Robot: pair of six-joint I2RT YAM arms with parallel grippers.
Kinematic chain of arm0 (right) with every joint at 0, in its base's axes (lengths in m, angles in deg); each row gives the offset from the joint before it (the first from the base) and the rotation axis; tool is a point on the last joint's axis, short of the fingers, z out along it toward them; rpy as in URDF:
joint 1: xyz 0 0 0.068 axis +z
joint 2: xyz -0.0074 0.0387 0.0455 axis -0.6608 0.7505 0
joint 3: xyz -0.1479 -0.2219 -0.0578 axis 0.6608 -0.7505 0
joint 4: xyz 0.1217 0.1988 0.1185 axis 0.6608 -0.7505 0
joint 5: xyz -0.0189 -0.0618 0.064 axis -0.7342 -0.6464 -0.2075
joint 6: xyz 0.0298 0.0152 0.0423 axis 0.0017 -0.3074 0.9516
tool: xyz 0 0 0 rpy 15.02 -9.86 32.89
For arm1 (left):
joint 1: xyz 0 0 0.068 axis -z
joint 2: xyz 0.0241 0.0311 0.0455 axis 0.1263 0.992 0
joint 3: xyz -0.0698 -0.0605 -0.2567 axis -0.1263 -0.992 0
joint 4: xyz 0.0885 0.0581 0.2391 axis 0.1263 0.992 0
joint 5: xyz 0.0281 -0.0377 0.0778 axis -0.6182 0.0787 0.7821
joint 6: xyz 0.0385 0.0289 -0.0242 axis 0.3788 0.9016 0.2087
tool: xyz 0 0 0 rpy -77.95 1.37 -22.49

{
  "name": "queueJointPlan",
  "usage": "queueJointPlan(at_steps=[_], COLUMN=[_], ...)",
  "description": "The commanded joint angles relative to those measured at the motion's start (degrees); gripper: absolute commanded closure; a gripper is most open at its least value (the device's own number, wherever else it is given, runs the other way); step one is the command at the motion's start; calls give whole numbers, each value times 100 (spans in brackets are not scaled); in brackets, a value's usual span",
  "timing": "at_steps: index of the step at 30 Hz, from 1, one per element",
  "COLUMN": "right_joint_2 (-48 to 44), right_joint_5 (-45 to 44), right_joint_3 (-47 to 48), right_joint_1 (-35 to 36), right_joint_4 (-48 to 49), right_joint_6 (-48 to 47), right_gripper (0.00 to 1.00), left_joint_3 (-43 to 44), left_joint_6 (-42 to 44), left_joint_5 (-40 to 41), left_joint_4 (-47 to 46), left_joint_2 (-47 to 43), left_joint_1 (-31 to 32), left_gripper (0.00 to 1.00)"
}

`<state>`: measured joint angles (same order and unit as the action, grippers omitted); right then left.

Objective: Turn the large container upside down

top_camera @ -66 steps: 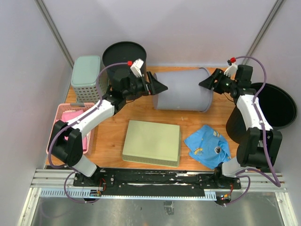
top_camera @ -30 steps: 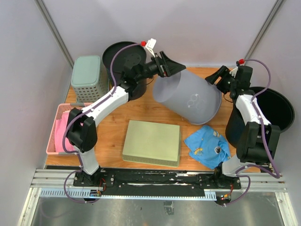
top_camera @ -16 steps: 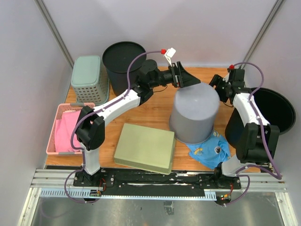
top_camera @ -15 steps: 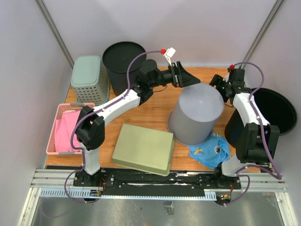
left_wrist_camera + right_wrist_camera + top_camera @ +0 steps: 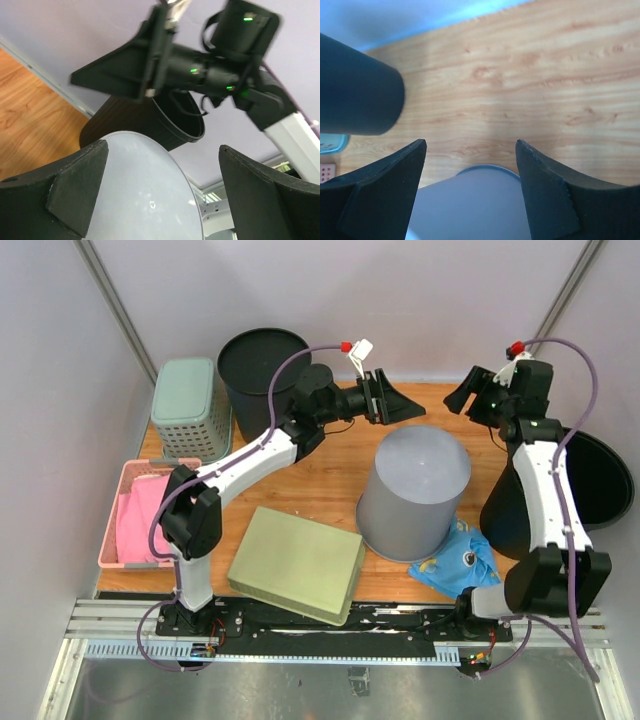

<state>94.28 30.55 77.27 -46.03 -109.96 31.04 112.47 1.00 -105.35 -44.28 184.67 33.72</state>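
Top external view: nearest, the green flat box (image 5: 295, 564) lies skewed, and its near corner seems to hang past the desk (image 5: 300, 470) edge, so a nudge would likely send it off. Beside it the blue cloth (image 5: 462, 560) lies partly under the rim of the large container (image 5: 415, 490), which stands mouth down mid-desk, base up. Judgement: the flip looks done, but a rim resting on cloth may leave it rocking or leaning, and a tip is the main risk. Second risk: both tools hang near its far side, apart from it, so a careless retreat sweep could clip the base. Left tool (image 5: 408, 408) is spread wide, holding nothing. Right tool (image 5: 456, 400) is likewise wide and empty. Both wrist views agree, with the grey base between the fingers. Containers: pink basket (image 5: 135, 470) at left holds pink cloth (image 5: 135, 525). Green basket (image 5: 185, 405) sits behind it, contents not visible. Far black bin (image 5: 265, 355) and right black bin (image 5: 595, 480) show dark interiors, contents cannot be told. Anything under the large container is hidden.
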Motion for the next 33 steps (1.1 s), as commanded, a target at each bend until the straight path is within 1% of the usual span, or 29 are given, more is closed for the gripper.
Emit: queueJointPlan(at_steps=[1,7,10,14,17,20,25,30,33], right_joint_2=[-730,-2088,-2883,-3767,-4272,-4679,-5471,-6298,-6574], right_joint_5=[576,1518,1682,2141,2023,1974,1948,1524,1401], right_joint_3=[123,-581,-877,-1174,-1189,-1338,-1697,-2358,-3031], right_joint_1=[91,89,89,97,305,545,572,572,572], right_joint_4=[204,142,-359,-1088,-1962,-2474,-2869,-3537,-3423], right_joint_6=[-227,-463,-580,-733,-970,-1100,-935,-969,-756], right_gripper=[26,27,27,27,27,28,28,28,28], left_joint_3=[201,-183,-784,-1483,-1962,-2280,-2574,-2980,-3010], left_joint_6=[557,1823,2344,2798,2863,2894,3061,2805,2841], left_joint_5=[-19,575,1072,1400,1540,1586,2300,2366,2307], left_joint_4=[416,1684,2031,2402,2450,2573,3017,2708,2819], left_joint_2=[-487,-1406,-2081,-2848,-3343,-3635,-3910,-4246,-4272], left_joint_1=[16,16,16,16,16,21,9,7,7], left_gripper=[4,2,1,1,1,1,1,1,1])
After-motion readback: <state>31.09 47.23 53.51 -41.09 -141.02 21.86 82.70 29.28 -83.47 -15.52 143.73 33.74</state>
